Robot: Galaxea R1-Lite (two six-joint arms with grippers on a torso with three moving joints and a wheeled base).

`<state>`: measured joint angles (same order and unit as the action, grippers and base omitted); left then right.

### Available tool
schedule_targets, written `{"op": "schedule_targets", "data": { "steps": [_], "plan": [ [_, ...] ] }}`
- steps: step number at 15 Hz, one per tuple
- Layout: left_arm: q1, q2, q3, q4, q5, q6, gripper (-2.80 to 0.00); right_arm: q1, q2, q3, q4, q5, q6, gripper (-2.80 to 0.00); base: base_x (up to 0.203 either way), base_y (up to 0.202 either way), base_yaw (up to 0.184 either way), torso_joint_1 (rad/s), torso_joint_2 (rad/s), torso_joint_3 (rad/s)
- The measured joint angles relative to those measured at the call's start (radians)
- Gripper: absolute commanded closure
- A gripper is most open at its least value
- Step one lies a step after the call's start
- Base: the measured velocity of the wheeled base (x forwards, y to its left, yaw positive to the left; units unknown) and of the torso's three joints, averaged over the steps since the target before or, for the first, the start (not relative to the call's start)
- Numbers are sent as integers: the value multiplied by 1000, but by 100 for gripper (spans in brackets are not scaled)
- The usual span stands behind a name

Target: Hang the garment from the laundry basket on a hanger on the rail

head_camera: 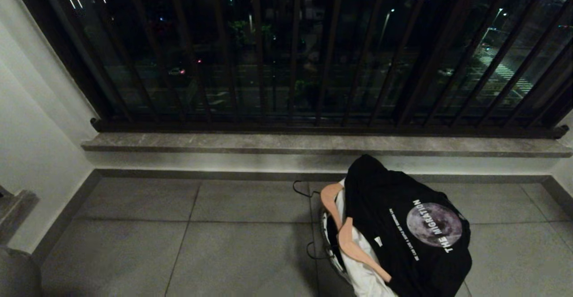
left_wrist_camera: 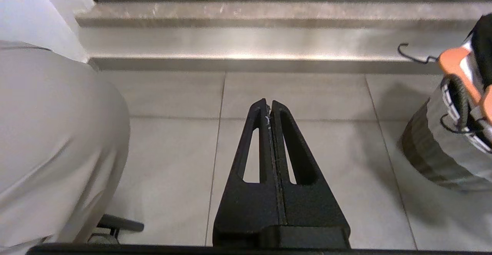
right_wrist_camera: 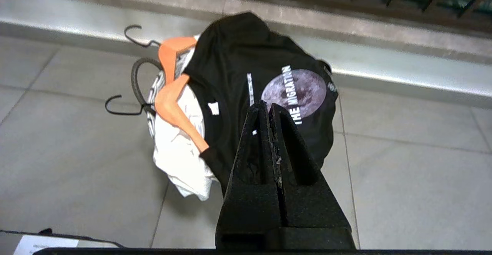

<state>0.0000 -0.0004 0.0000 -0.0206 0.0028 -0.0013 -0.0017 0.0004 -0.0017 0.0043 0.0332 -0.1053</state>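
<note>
The black shirt says "THE MIGRATION" in white beside a moon picture; the smaller line is too tiny to read.

We are holding our left gripper low and pointing forward, its two black fingers pressed together and holding nothing. We are keeping our right gripper the same way, fingers closed tip to tip, empty.

Basket mostly buried, edges cutting things off

The laundry basket runs off the picture's side, far out beside the left gripper; beyond the right gripper it is almost wholly hidden under a black T-shirt and white cloth. The small print on the shirt is too fine to read. Two hangers are partly covered.
</note>
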Motion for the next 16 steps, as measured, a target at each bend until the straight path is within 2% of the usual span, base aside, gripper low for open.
{"op": "schedule_targets", "data": {
  "steps": [16],
  "plan": [
    [0,0,0,0,0,1,0,0,0,1,-1,4,-13,0,0,0,0,3,3,-198]
  ]
}}
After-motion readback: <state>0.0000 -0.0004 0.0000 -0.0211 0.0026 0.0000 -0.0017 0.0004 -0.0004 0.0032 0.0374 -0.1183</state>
